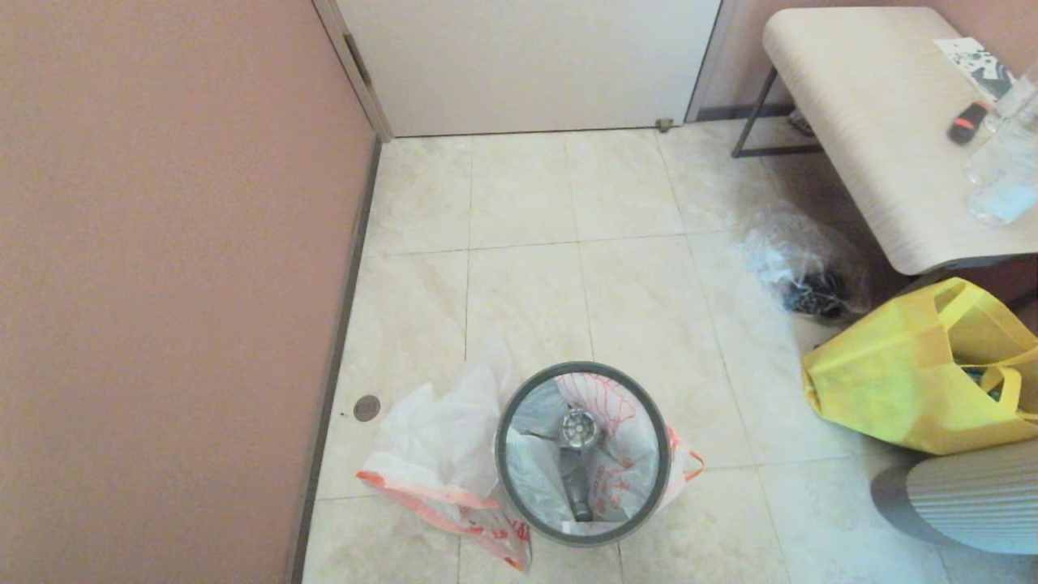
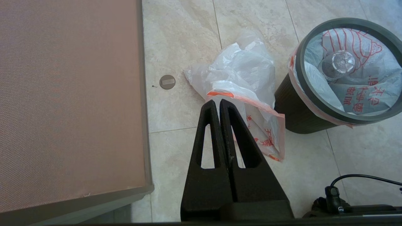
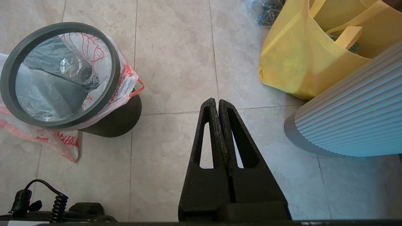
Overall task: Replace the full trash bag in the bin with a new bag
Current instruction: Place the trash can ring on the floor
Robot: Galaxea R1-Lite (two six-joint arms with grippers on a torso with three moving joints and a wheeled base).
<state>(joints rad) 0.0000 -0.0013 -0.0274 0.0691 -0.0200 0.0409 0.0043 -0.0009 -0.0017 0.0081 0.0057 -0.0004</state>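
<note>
We find red printed Chinese characters on the bag lining the bin (image 2: 361, 94) and on the spare white bag (image 2: 267, 138) lying beside it on the floor, yet none of these characters can be read with certainty.

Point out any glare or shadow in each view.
Head view: glare whitens the water bottles on the side table. Left wrist view: the bin wall sits in shade. Right wrist view: the bin casts a dark shadow on the floor.
</note>
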